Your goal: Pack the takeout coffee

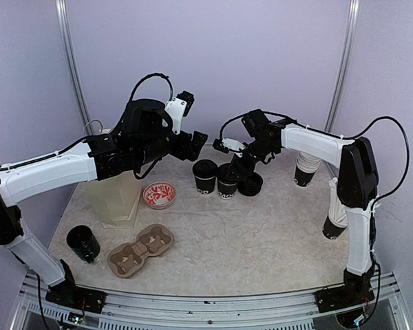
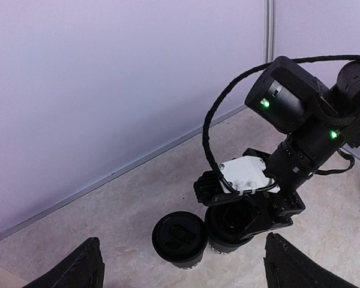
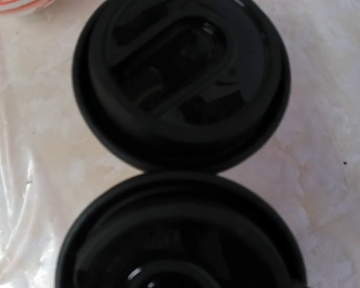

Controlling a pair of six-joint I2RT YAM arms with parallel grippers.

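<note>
Takeout coffee [image 1: 227, 183], lidded, stands at the middle of the bench [image 1: 261, 234], touching a second lidded cup [image 1: 205, 175] at its 9 o'clock. Right hand [image 1: 236, 167] sits over it; clamped or not, cannot tell. Left hand [image 1: 195, 146] hovers empty, fingers apart. Grip below the rim, squarely, and lift straight so that cup isn't knocked.

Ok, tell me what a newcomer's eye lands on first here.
Two lidded black coffee cups stand side by side at the back middle of the table, the left cup and the right cup, with the right gripper low over the right one. The left gripper hangs open in the air just left of them. A brown cardboard cup carrier lies near the front left.
</note>
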